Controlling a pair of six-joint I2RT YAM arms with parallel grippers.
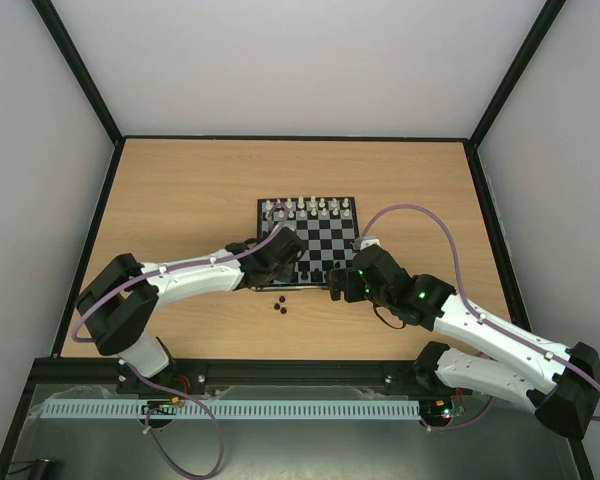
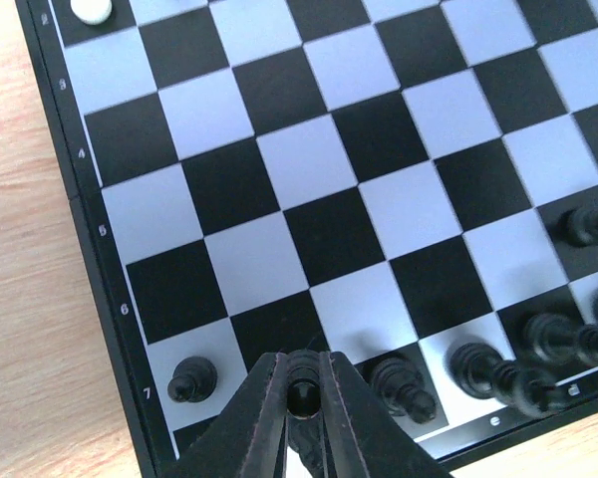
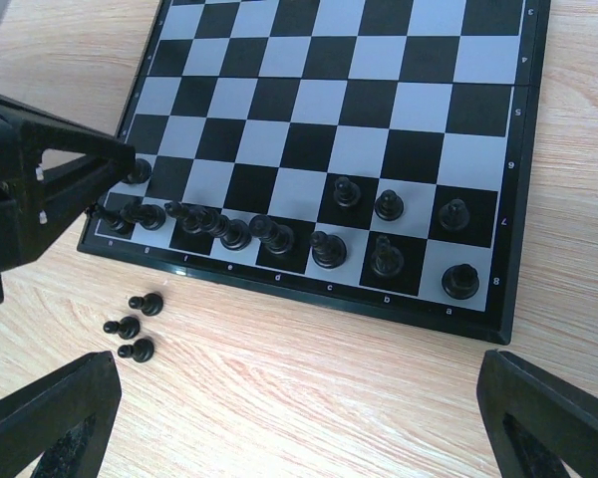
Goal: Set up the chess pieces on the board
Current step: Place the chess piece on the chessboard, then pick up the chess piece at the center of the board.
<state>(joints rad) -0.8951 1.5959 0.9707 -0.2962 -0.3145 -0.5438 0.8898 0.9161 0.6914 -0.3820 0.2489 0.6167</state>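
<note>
Nearest the left wrist lens, the left hand [image 2: 301, 368] is pinched narrow on a black pawn [image 2: 301, 396], over the near rows of the board [image 2: 279, 159] and close to its left border, beside another pawn. A light wood-grain counter [image 1: 180, 190] carries the board; pale walls and black frame posts [image 1: 80, 70] close it in on three sides. Other black chess pieces [image 3: 329, 249] fill the board's nearest row and part of the next, some bunched together, and white pieces [image 1: 310, 208] line its far row. Three loose pawns [image 3: 128, 325] lie on the counter just off the board's near edge. Toward the board's near right corner the right hand [image 1: 336, 284] hangs spread wide, holding nothing. From the right wrist, the left hand's body hides part of the board's left edge.
</note>
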